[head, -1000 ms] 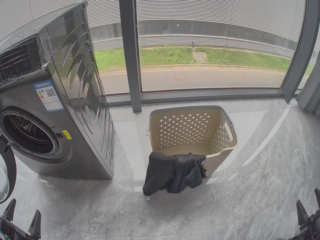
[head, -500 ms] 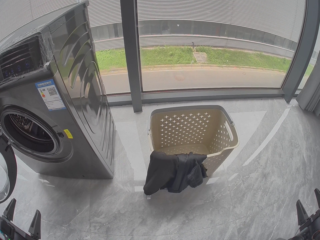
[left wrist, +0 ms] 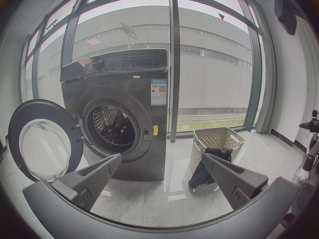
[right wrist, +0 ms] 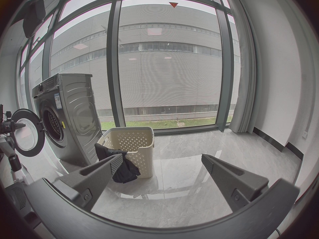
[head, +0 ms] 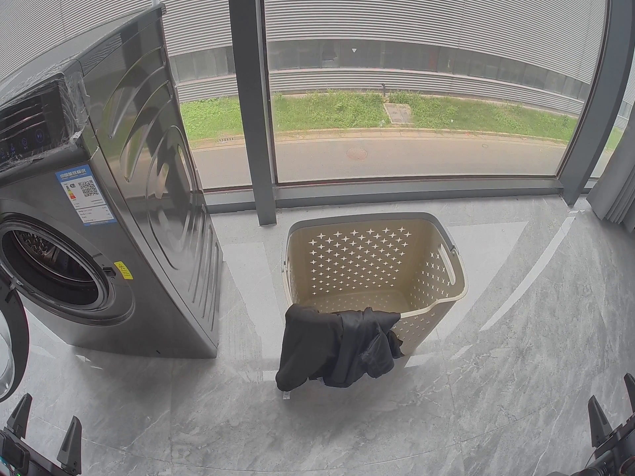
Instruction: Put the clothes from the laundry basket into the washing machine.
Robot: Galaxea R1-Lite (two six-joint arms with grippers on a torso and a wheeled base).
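Hanging over the near rim of the laundry basket (head: 370, 221), the dark garment (head: 334, 348) lies ahead of both grippers and roughly midway between them, well apart from each. Its bulk spreads along the rim from side to side, bunched toward the basket's left corner, with the lower edge drooping to the floor (head: 410, 424) outside the basket. Neither arm looks clearly nearer, though the left gripper (head: 49, 410) sits on the side of the washing machine (head: 152, 166), whose door (head: 10, 338) stands swung wide and whose drum (head: 49, 266) is exposed, so I judge it the handier one for the carry. Its fingers are spread wide with nothing between them, and the right gripper (head: 610, 391) is the same — splayed, bare, touching nothing. Any grasp first needs a reach forward and down onto the fold at the rim.
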